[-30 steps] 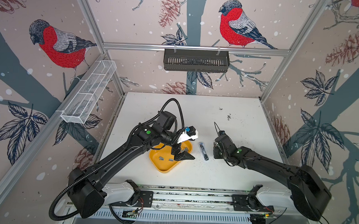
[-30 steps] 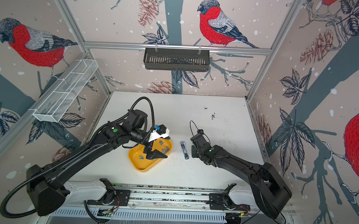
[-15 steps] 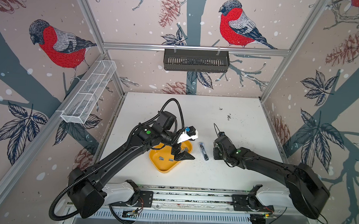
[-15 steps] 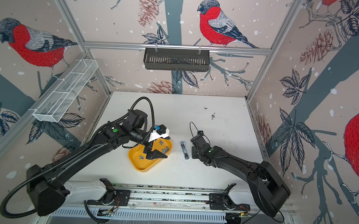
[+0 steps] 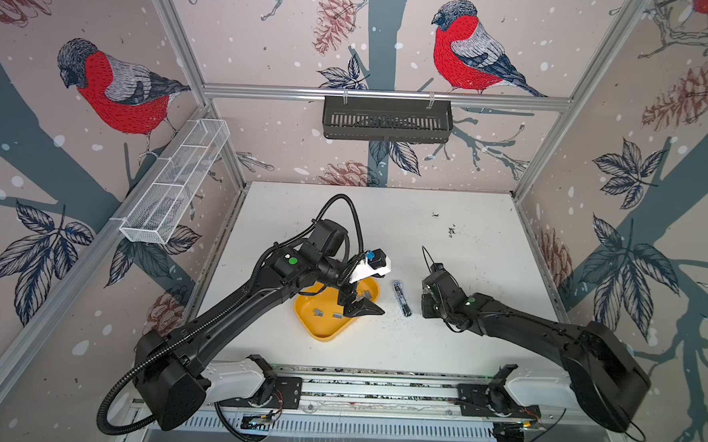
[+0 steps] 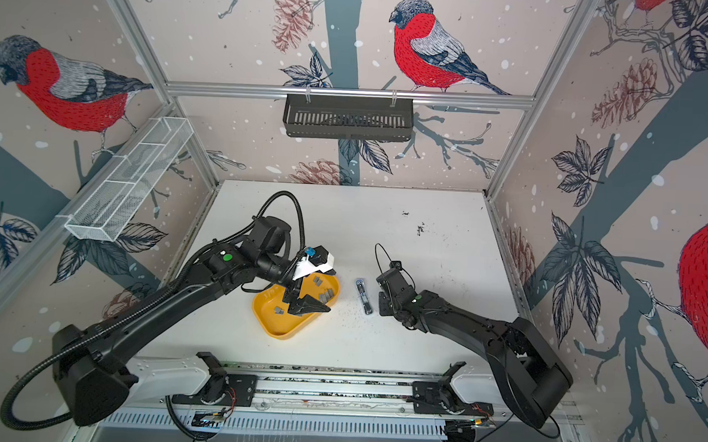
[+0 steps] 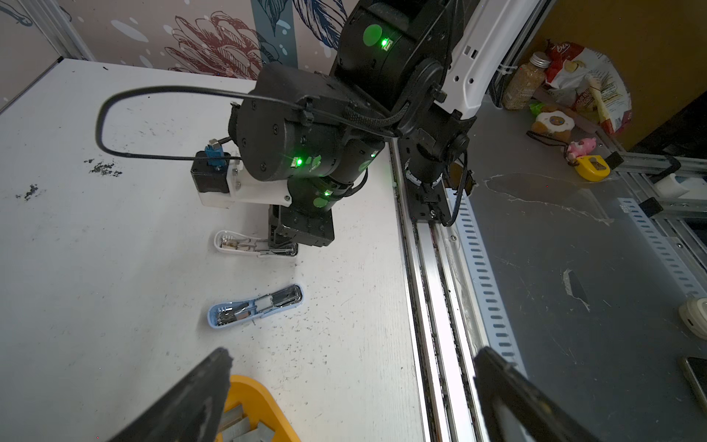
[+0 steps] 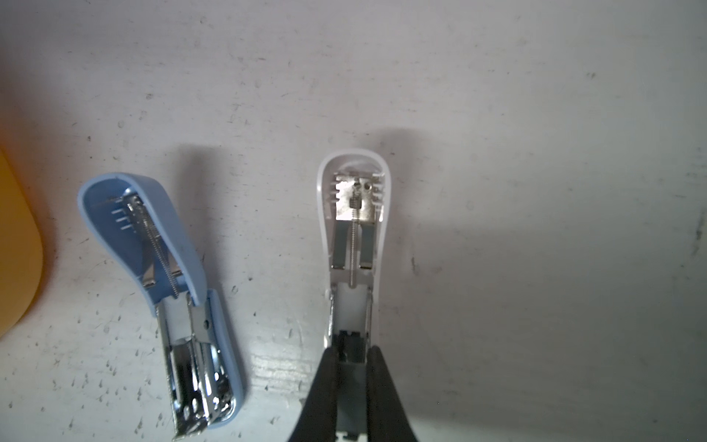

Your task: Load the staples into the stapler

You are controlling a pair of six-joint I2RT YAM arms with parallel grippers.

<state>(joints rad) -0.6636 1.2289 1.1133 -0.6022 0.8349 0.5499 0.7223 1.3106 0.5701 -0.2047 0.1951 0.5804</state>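
While the right gripper (image 8: 352,350) is closed narrowly on a grey staple strip at the base half of the white stapler (image 8: 354,214), which lies folded open on the table (image 8: 535,114), the blue stapler (image 8: 160,268) lies just beside it, also folded open and touched by neither gripper. The left gripper (image 5: 358,306) hangs with its jaws spread wide and empty over the yellow tray (image 5: 325,336), and the other staples (image 6: 279,309) lie as loose grey strips inside that tray, apart from both staplers.

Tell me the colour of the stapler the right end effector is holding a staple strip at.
White: the open white plastic stapler shows best in the right wrist view.
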